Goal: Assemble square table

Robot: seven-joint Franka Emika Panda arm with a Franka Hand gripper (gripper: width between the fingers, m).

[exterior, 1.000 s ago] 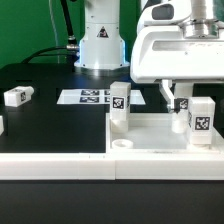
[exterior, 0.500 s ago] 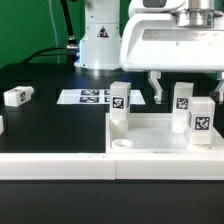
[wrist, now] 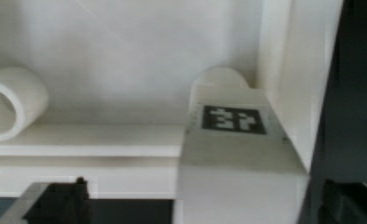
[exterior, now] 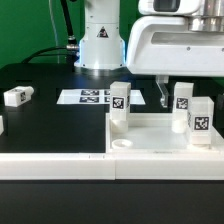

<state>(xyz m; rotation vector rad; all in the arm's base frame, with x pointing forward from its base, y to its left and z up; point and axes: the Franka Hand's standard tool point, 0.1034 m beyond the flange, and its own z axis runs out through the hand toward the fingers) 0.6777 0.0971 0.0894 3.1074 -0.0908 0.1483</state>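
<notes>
The white square tabletop lies upside down at the exterior view's right. Three short tag-marked legs stand upright on it: one at its far left corner, one at the far right, one nearer on the right. My gripper hangs open over the far right leg, one pale grey finger showing to its left. In the wrist view that leg stands between my fingertips, which are apart from it. A fourth leg lies loose on the black table at the left.
The marker board lies flat in front of the robot base. A long white rail runs along the front edge. In the wrist view a round white stub sits on the tabletop.
The gripper has risen a little and drifted slightly toward the exterior view's left. Its jaws stay open. The legs and tabletop have not moved.
</notes>
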